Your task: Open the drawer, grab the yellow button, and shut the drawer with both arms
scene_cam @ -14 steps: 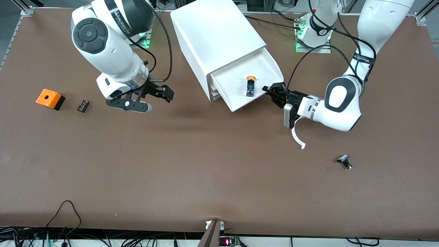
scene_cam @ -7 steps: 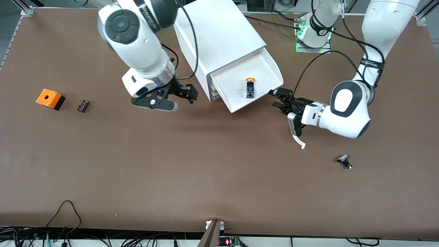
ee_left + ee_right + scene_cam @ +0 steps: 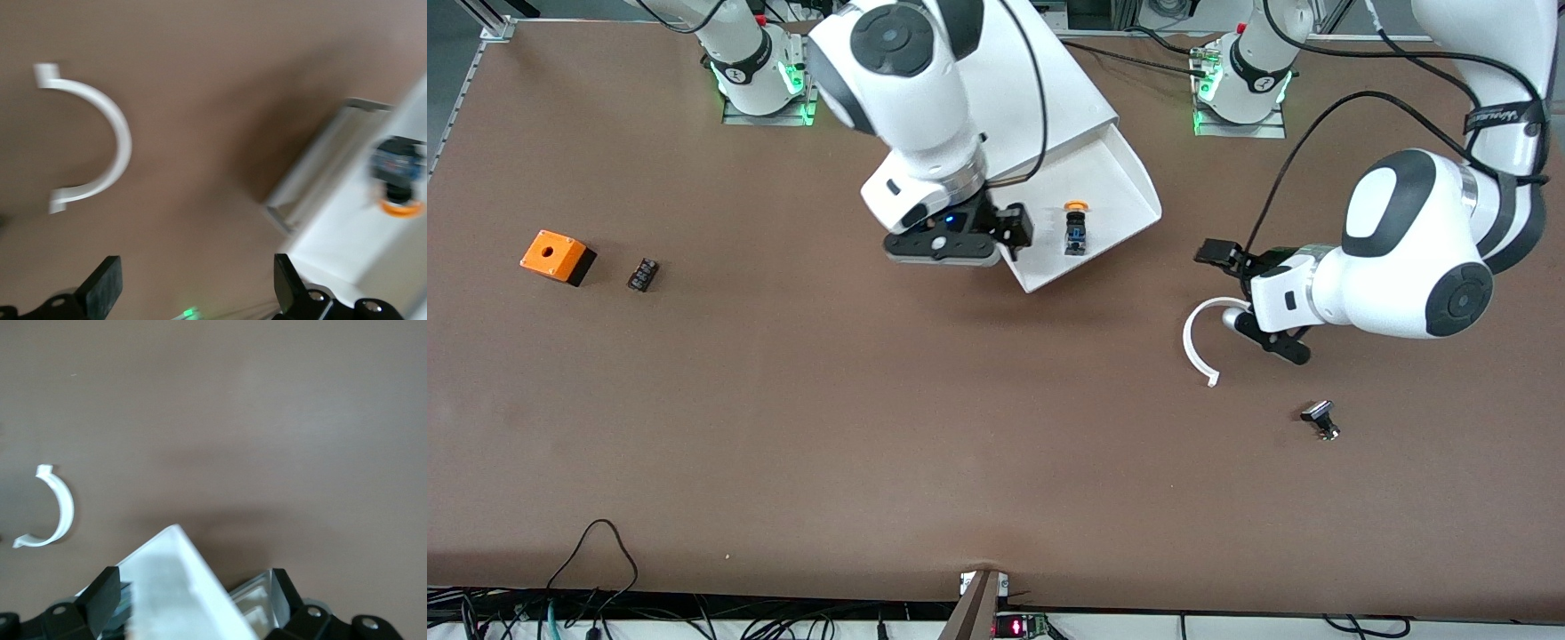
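Front view shows you the button [image 3: 1076,229] upper centre in the open drawer [image 3: 1116,182], right gripper [image 3: 983,240] spread over its corner, left gripper [image 3: 1249,298] spread, empty, at centre right.

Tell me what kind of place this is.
Most likely a robotics lab workbench. Two white arms are bolted to a brown-covered table, aluminium framing stands at its corner, loose cables run along the edge nearest the front camera, and small parts lie around a white cabinet.
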Motion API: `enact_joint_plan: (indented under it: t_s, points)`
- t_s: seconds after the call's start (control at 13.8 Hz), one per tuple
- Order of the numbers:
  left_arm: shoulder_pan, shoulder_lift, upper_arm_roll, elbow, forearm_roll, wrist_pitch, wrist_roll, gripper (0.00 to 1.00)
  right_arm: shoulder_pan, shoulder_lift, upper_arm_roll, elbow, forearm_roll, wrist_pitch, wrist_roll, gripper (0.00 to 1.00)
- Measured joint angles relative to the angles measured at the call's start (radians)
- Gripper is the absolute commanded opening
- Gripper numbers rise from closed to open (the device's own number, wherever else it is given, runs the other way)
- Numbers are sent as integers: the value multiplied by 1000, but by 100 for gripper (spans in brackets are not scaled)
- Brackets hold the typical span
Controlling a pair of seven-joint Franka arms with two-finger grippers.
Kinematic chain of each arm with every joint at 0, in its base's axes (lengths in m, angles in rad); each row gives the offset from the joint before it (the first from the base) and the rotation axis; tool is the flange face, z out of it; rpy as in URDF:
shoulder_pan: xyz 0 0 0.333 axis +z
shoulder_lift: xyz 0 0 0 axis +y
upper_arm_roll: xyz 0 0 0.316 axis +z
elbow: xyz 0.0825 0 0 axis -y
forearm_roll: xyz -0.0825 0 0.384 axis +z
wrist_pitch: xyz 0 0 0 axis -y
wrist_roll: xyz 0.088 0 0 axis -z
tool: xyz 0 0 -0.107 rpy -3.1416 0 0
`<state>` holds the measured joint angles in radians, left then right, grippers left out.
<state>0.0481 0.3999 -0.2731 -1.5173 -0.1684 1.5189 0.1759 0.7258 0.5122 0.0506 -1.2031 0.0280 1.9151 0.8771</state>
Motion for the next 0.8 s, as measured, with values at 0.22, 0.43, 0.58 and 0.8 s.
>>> enact_joint_plan:
  t_s: [0.22, 0.43, 0.58, 0.8]
  points:
    - [-4, 16, 6, 39, 78, 0, -26, 100, 79, 73, -2, 91, -41, 8, 100, 100]
    - [58, 36, 14, 112, 84, -58, -19, 100, 146, 135, -3, 120, -90, 54, 182, 100]
    - [103, 36, 17, 191, 84, -168, -10, 100, 171, 164, -4, 121, -120, 60, 201, 100]
    - [106, 36, 14, 256, 115, -232, -10, 100, 194, 204, -4, 122, -137, 62, 222, 100]
